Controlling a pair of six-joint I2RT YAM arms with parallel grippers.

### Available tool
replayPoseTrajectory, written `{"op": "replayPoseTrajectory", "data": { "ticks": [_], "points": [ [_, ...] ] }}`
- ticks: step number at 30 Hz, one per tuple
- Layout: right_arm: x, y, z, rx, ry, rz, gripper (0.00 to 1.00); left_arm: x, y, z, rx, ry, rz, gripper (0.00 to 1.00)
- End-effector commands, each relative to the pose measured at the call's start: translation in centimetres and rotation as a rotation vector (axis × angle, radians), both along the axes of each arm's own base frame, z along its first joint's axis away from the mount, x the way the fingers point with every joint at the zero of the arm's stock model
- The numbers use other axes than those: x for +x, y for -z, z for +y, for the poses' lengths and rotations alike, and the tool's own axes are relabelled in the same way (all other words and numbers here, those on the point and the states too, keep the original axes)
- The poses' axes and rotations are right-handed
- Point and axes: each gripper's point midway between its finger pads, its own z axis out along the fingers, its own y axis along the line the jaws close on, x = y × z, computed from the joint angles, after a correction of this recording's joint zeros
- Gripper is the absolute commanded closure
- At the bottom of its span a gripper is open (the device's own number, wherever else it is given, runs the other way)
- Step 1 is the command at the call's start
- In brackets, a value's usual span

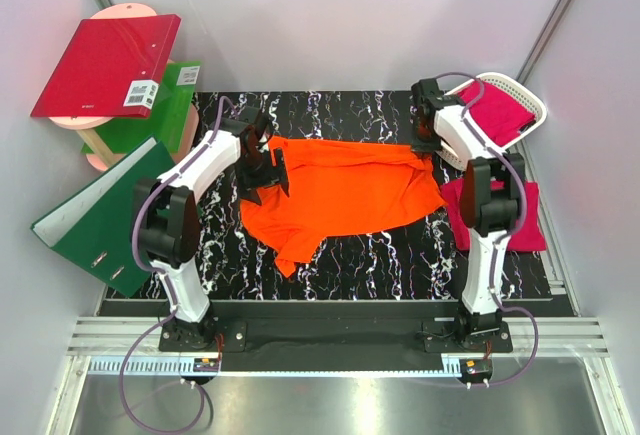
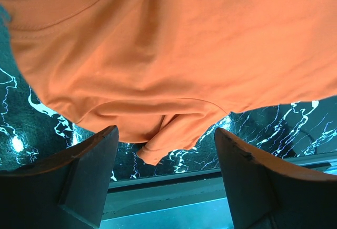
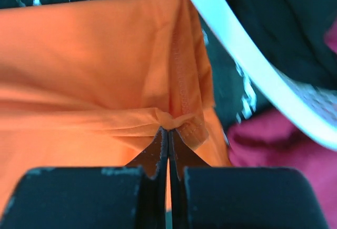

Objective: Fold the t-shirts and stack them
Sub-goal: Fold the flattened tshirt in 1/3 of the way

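Black marbled surface (image 1: 380, 255) carries the orange shirt (image 1: 340, 190), spread loosely across its middle. My right pincer (image 3: 168, 131) is clenched on a bunched fold of that shirt's edge at 2 o'clock, just beside the white basket (image 1: 520, 83). My left pincer (image 2: 166, 134) is released, jaws wide apart over the shirt's 9 o'clock edge. A pink shirt (image 1: 497, 110) lies in the basket; a second pink shirt (image 1: 530, 217) lies on the surface at 3 o'clock.
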Motion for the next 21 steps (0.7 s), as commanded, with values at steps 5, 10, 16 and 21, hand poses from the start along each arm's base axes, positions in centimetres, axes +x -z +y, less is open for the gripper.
{"op": "replayPoseTrajectory", "data": {
  "ticks": [5,10,16,21],
  "points": [
    [-4.9,-3.1,-0.8,-0.001,0.018,0.028,1.0,1.6,-1.0,-1.3,-0.05,0.018,-0.029,0.21],
    [-8.7,1.6,0.8,0.078,-0.001,0.286,0.85,1.6,-0.9,-1.3,-0.049,0.022,-0.028,0.17],
    [-8.8,0.7,0.9,0.079,-0.003,0.297,0.21,2.3,-1.8,-1.3,-0.047,0.012,-0.063,0.01],
    [-5.5,-3.2,0.3,0.048,0.023,0.143,0.16,4.6,-3.5,-1.9,-0.062,0.021,-0.127,0.01]
  ]
}}
